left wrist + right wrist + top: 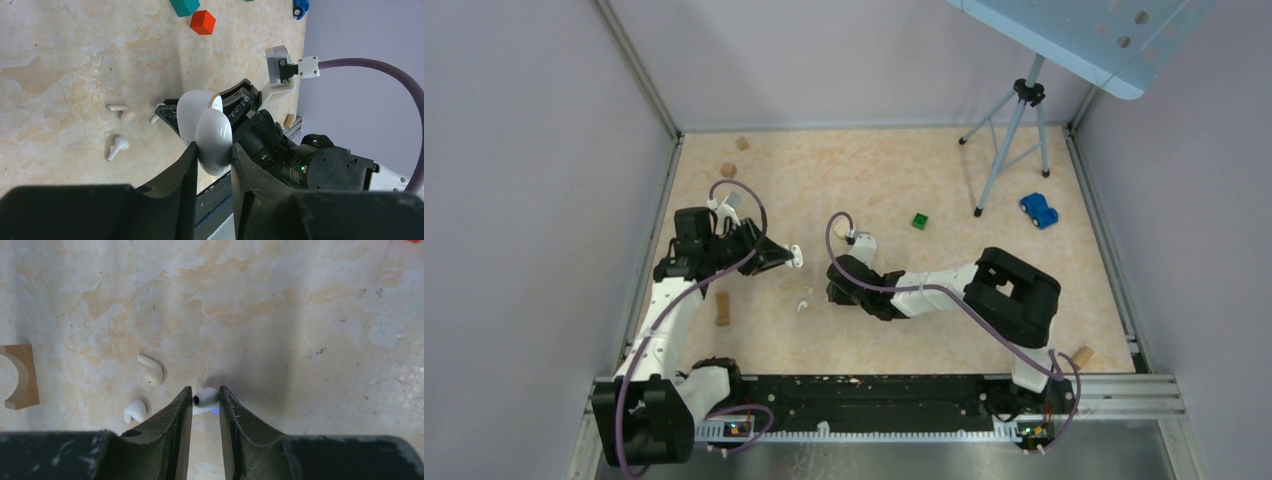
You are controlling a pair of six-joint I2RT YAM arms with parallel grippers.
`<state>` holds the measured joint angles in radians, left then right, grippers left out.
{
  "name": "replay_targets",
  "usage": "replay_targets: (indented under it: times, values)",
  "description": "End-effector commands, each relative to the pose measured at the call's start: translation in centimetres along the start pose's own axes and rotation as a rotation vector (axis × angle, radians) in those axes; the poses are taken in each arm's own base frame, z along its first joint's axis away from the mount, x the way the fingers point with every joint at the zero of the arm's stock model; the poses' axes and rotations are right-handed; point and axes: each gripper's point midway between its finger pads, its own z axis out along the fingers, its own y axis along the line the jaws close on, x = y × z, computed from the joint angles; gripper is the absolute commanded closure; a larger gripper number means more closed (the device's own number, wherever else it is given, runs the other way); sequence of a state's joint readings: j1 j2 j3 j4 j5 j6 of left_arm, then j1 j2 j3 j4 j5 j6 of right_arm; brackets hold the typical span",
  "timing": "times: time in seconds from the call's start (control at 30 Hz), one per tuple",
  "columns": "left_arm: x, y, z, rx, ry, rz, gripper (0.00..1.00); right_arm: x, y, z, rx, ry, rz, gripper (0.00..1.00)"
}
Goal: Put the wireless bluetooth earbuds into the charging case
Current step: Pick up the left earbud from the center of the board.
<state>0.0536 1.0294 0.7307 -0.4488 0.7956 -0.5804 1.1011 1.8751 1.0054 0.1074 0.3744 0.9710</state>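
Note:
My left gripper (214, 150) is shut on the charging case (212, 135), a glossy whitish case with its lid open, held above the table; it also shows in the top view (797, 254). My right gripper (205, 392) is down at the table, its fingertips closed on one white earbud (206, 399). The second earbud (135, 411) lies loose on the table just left of the right fingers; it also shows in the left wrist view (117, 147) and in the top view (803, 305). A small beige earbud (152, 371) lies close beside it.
A tan wooden block (721, 308) lies near the left arm, and others lie at the back left (728, 169) and front right (1082, 355). A green cube (920, 221), a blue toy car (1039, 210) and a tripod (1014, 130) stand further back. A red cube (202, 22) lies beyond the earbuds.

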Motion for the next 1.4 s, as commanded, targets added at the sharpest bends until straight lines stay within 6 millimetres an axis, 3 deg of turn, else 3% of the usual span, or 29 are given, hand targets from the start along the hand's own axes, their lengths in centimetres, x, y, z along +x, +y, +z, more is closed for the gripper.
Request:
replay_targets:
  times: [0.0,0.23,0.5,0.77,1.1,1.37]
  values:
    - [-1.0,-1.1,-0.3,0.027,-0.028,0.046,0.87,0.3,-0.6,1.1,0.039,0.011,-0.016,0.74]
    - [-1.1,-1.1,-0.3,0.025,-0.031,0.053,0.87,0.0,-1.1,1.1,0.077,0.008,-0.047,0.76]
    - [-1.2,-1.2,-0.2,0.027,-0.029,0.051,0.87,-1.3,-1.3,-0.3,0.084,-0.029,-0.056,0.8]
    - [-1.3,-1.3,-0.3,0.029,-0.027,0.051,0.87,-3.1,-4.5,-4.4,0.097,-0.031,-0.074,0.83]
    - [-1.1,-0.8,0.0,0.021,-0.019,0.034,0.86,-4.0,-9.9,-8.9,0.195,0.109,-0.284,0.85]
    - [-1.4,-0.8,0.0,0.006,-0.025,0.037,0.86,-3.9,-12.0,-7.9,0.354,0.215,-0.468,0.84]
